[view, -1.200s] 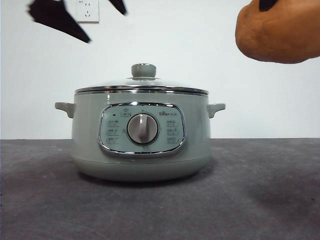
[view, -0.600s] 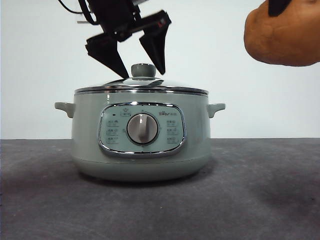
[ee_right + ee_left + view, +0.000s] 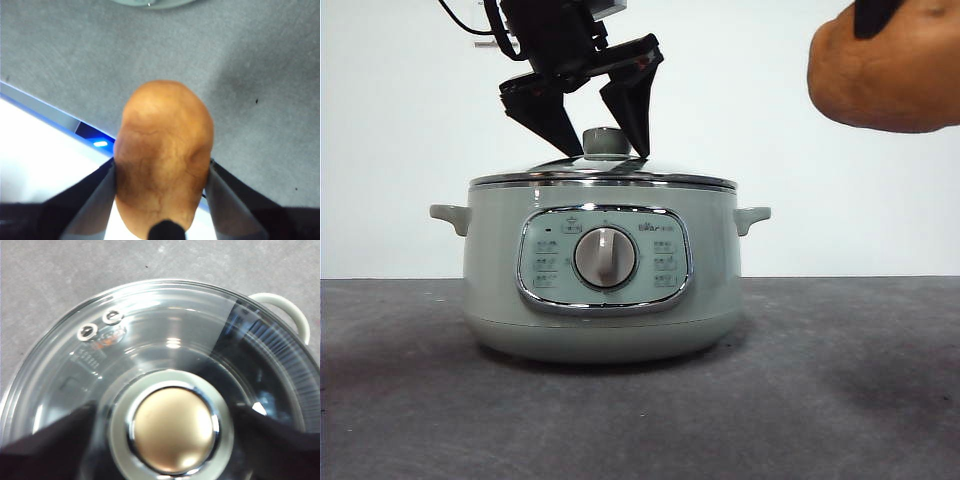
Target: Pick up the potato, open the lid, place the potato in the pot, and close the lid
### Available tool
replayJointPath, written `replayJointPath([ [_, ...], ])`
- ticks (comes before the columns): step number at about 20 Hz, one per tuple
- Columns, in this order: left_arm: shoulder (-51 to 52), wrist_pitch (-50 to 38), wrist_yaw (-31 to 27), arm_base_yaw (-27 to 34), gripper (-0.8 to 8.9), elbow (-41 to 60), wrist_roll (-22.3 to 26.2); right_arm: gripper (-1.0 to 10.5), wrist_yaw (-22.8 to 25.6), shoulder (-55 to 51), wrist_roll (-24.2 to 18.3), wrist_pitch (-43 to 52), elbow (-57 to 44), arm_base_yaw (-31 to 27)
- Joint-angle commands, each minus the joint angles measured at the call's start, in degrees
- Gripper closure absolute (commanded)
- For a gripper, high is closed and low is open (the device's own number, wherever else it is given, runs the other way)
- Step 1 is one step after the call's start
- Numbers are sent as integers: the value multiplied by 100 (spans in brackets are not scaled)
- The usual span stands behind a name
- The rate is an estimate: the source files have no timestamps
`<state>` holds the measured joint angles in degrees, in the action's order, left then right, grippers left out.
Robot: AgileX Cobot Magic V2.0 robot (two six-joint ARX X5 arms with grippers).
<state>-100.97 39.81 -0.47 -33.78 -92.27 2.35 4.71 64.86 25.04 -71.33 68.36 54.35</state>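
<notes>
Front view: left end effector (image 3: 603,150) down over lid (image 3: 603,175), jaws spread, 1 tip each side of knob (image 3: 607,141), not clamped on it. Lid seated on pot (image 3: 600,285), pot on grey tabletop (image 3: 840,400). Right end effector (image 3: 161,175) clenched on potato (image 3: 885,65), held high, right of pot. Left wrist view alone shows 2 vent holes (image 3: 100,325) and gold knob cap; right wrist view alone shows jaws pressing potato's sides.

My left black two-jawed gripper (image 3: 601,130): lowered from above, jaws spread apart, one on each side of the pale green lid knob (image 3: 607,141). My right black two-jawed gripper (image 3: 161,172): raised high, jaws clamped against the orange-brown oval potato (image 3: 162,152).
</notes>
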Motion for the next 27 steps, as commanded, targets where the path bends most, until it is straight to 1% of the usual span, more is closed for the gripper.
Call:
replayJointPath([
  [1,-39,37,-17,-70,662,-11,26,948,28,11,31,111,4,7],
  [3,-39,46,-20,-83,792,-11,31,948,28,11,31,166,4,7],
  [4,-39,46,-17,-87,827,-11,28,948,28,11,31,188,4,7],
  [9,-11,46,-107,-109,822,-17,72,949,107,13,61,466,4,7],
  [14,428,81,-107,-103,822,-20,94,949,107,68,339,994,7,-11],
  [15,544,85,-111,-103,822,-20,94,949,77,109,343,1121,7,-28],
  [19,1084,144,-133,-7,822,-20,96,949,-472,437,334,1545,87,-249],
  [21,1362,315,-131,105,822,-20,129,949,-518,732,293,1622,256,-356],
  [23,1637,586,-136,286,822,-20,271,949,-533,1128,44,1604,605,-461],
  [27,2103,1119,-474,769,822,-20,540,949,-540,2094,-385,1532,1657,-651],
])
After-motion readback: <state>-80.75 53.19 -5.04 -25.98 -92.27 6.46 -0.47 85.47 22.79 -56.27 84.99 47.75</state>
